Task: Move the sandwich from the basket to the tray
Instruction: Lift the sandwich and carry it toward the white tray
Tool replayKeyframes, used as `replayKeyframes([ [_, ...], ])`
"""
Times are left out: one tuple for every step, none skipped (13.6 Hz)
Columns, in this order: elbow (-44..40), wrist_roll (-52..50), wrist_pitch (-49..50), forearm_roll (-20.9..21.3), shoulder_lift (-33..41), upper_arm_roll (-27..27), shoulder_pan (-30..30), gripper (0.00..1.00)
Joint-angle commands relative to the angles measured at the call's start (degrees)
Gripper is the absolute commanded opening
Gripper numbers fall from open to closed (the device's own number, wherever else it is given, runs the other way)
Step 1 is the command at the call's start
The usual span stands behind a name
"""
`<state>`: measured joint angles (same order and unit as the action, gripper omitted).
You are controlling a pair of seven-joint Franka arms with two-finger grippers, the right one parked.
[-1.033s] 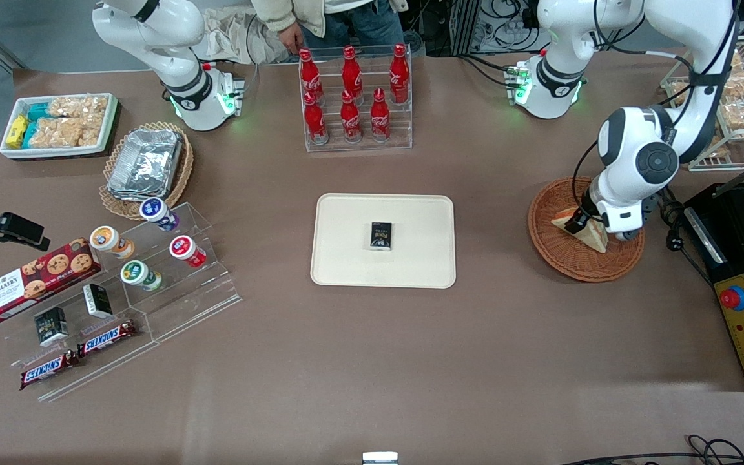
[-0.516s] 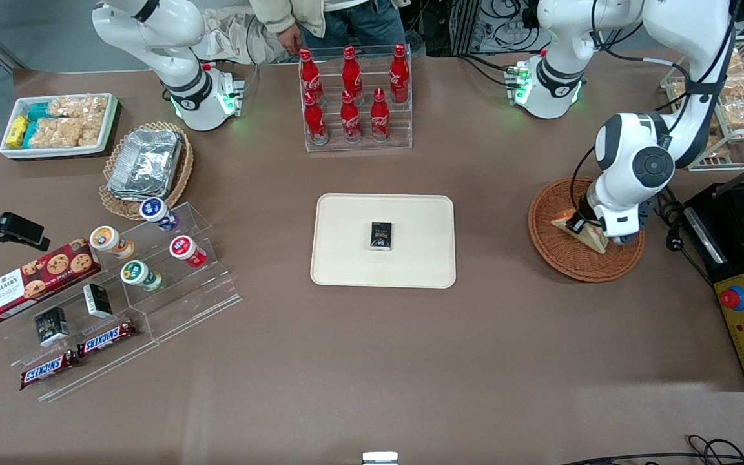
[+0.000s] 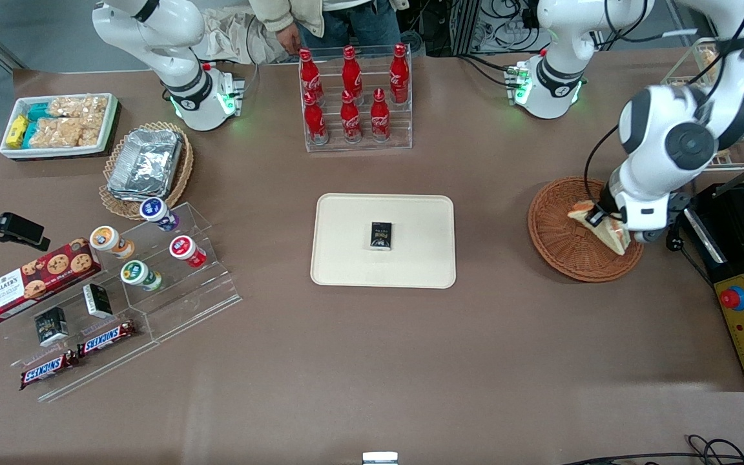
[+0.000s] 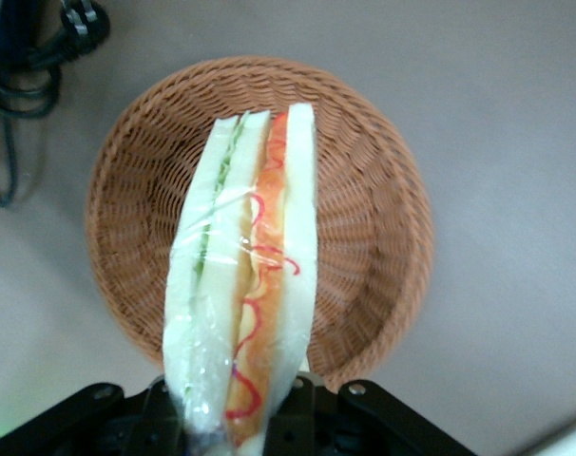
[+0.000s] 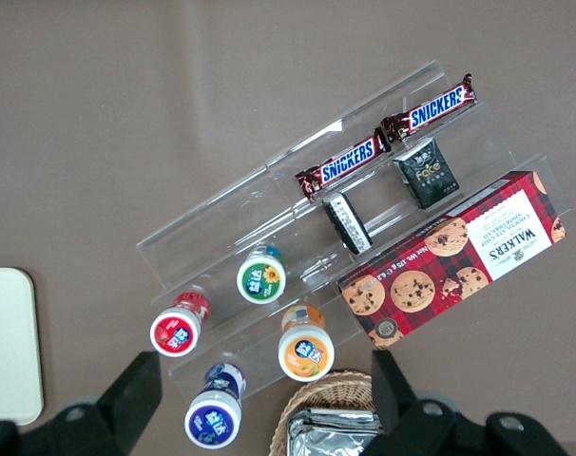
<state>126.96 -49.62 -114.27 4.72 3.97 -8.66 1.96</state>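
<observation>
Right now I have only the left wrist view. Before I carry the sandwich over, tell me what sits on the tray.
Observer: The tray holds one small dark box at about its middle; the rest is bare.
Operator: Give me the tray's position from the basket.
Observer: It lies toward the parked arm's end of the table, about as far from the front camera as the basket.
Operator: Place the gripper for me.
Observer: Shut on the sandwich, it hangs over the basket's side toward the working arm's end, beside a black control box with a red button.
</observation>
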Motion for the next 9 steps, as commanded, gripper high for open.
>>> replayKeyframes([
  [-13.4,5.8,13.3,-2.9,-1.6,-2.8,-0.3,0.00],
  [-15.8,7.9,16.0,-4.4,-1.6,-3.6,-0.3,0.00],
  [-17.3,8.8,17.1,-6.2,-1.7,-4.9,-0.4,0.00],
  [-17.8,9.2,17.1,-6.4,-1.7,-7.1,-0.4,0.00],
  [-18.0,9.1,16.9,-6.5,-1.9,-9.7,-0.4,0.00],
  [-18.0,9.3,16.0,-6.5,-2.3,-12.0,-0.4,0.00],
  [-18.0,9.5,15.1,-6.5,-3.1,-14.3,-0.4,0.00],
  [-17.4,10.0,13.5,-6.7,-3.5,-16.6,-0.4,0.00],
  [-16.9,10.0,11.3,-6.7,-4.5,-18.9,-0.4,0.00],
])
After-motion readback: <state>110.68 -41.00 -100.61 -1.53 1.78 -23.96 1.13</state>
